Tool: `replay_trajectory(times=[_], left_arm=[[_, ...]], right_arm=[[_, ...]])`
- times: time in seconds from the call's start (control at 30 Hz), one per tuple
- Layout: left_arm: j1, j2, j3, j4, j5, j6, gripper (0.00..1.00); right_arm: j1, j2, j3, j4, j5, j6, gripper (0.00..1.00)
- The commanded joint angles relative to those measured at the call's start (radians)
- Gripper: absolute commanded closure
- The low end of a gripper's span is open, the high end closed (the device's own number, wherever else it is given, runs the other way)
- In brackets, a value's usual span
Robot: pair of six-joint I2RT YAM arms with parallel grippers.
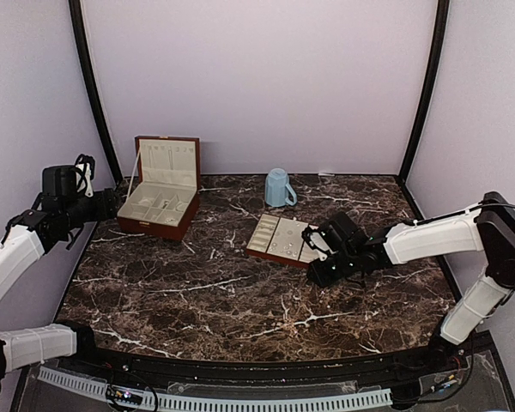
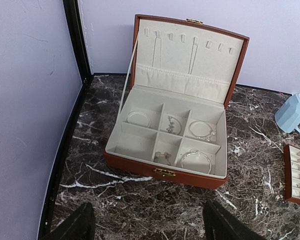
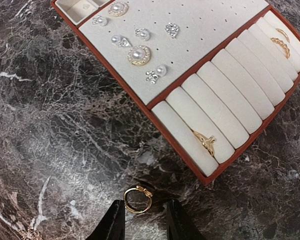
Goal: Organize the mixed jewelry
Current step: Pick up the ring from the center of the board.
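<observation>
A gold ring with a small bow (image 3: 144,189) lies on the marble between the tips of my right gripper (image 3: 145,220). It touches the left finger, with a gap to the right finger, so the jaws stand open around it. Just beyond is the flat tray (image 3: 187,159) holding pearl and crystal earrings (image 3: 139,55) and gold rings (image 3: 206,141) in its rolls. In the top view my right gripper (image 1: 324,273) sits at the tray's (image 1: 256,240) near right corner. My left gripper (image 2: 145,225) is open and empty before the open wooden box (image 2: 140,165), which holds silvery bracelets (image 2: 196,161).
A light-blue mug (image 1: 279,187) stands behind the tray and shows in the left wrist view (image 2: 291,113). The box lid (image 1: 167,159) stands upright at the back left. Another small gold piece (image 3: 25,233) lies on the marble left of my right gripper. Black frame posts flank the table.
</observation>
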Motion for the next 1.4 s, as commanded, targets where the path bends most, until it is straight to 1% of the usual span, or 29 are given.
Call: replay_trajectory(times=[0.0,0.27,1.0,1.13,1.37], left_arm=[[0.004,0.006,-0.011,0.003,-0.009,0.005,0.23],[0.004,0.016,-0.009,0.004,-0.009,0.007,0.23],[0.004,0.019,-0.008,0.003,-0.005,0.007,0.23],[0.004,0.020,-0.008,0.003,-0.001,0.005,0.23],[0.004,0.022,-0.008,0.005,0.002,0.005,0.23]], right_arm=[[0.010,0.018,0.022,-0.001,0.030,-0.018,0.71],[0.015,0.050,0.027,0.005,0.012,-0.045,0.76],[0.020,0.121,0.054,0.022,0.022,-0.051,0.87],[0.020,0.125,0.056,0.019,0.036,-0.051,0.91],[0.020,0.131,0.060,0.019,0.045,-0.031,0.99]])
